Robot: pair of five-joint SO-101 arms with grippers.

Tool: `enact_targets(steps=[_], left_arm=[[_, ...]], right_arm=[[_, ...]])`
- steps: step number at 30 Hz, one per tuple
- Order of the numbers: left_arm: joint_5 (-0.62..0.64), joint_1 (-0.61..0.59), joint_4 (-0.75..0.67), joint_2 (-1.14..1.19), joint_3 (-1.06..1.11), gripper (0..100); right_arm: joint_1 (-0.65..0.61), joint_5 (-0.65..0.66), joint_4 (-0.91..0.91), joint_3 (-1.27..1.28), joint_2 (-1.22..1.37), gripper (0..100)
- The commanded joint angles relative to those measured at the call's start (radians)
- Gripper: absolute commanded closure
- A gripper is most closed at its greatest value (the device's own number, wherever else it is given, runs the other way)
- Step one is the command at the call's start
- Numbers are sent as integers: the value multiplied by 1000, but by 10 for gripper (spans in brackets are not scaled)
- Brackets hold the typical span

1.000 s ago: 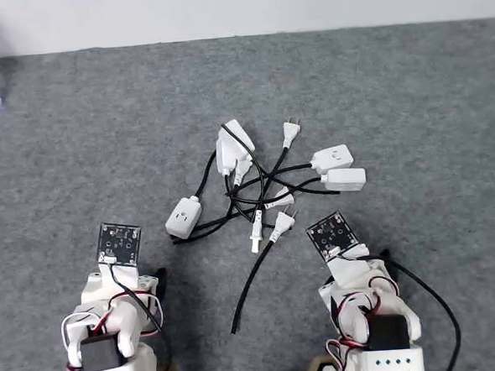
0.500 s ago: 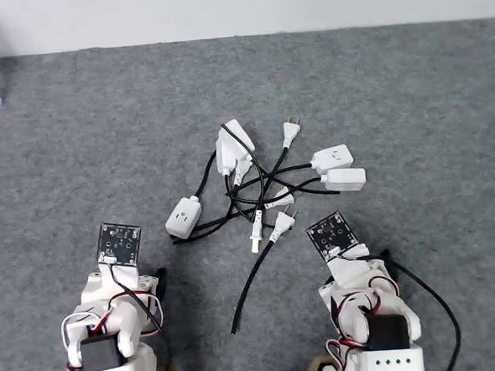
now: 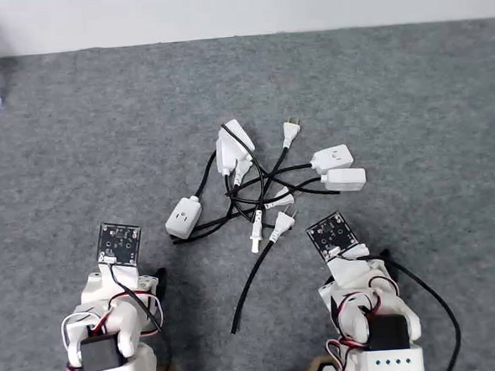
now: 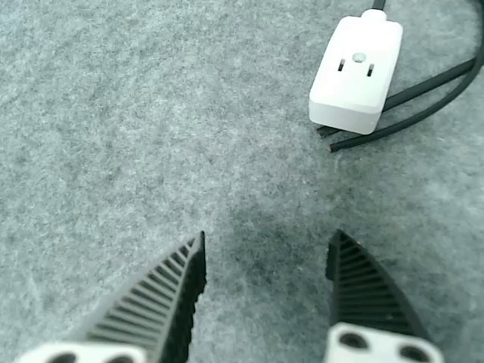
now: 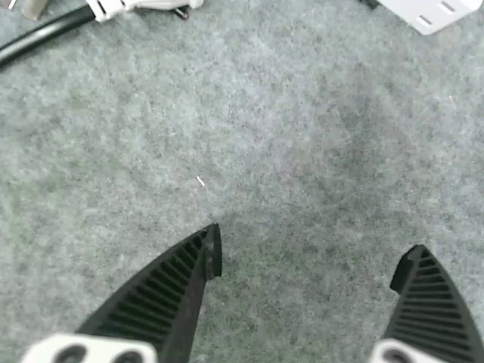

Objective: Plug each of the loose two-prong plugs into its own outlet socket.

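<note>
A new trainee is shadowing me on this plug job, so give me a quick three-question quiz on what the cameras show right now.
1. True or false: the left pincer is shut on a plug.
2. In the left wrist view, what lies on the mat beyond the left pincer's fingertips? A) a white outlet socket B) a screwdriver C) a roll of tape
3. Fill in: the right pincer is ____ over bare mat.
Key: 1 false, it is open and holds nothing. 2 A. 3 open.
</note>
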Motion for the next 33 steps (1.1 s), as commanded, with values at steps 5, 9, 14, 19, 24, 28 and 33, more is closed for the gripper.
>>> enact_targets(steps=[5,9,14,19,24,28,33], left_arm=[[9,-6,-37,-17,-12,752],[11,-9,-158,-17,-12,752],[5,-11,-233,-17,-15,752],[5,-11,-239,-18,-24,752],[5,-124,-238,-18,-67,752],[5,-272,-267,-18,-159,752],[8,-319,-388,-18,-366,752]], right_arm=[[-28,-5,7,18,-10,637],[-35,-2,7,18,-10,637],[-39,0,-1,18,-12,635],[-39,0,-1,18,-12,635],[-39,-3,-1,18,-12,635],[-39,-5,-2,18,-12,636],[-27,2,-124,-80,-13,636]])
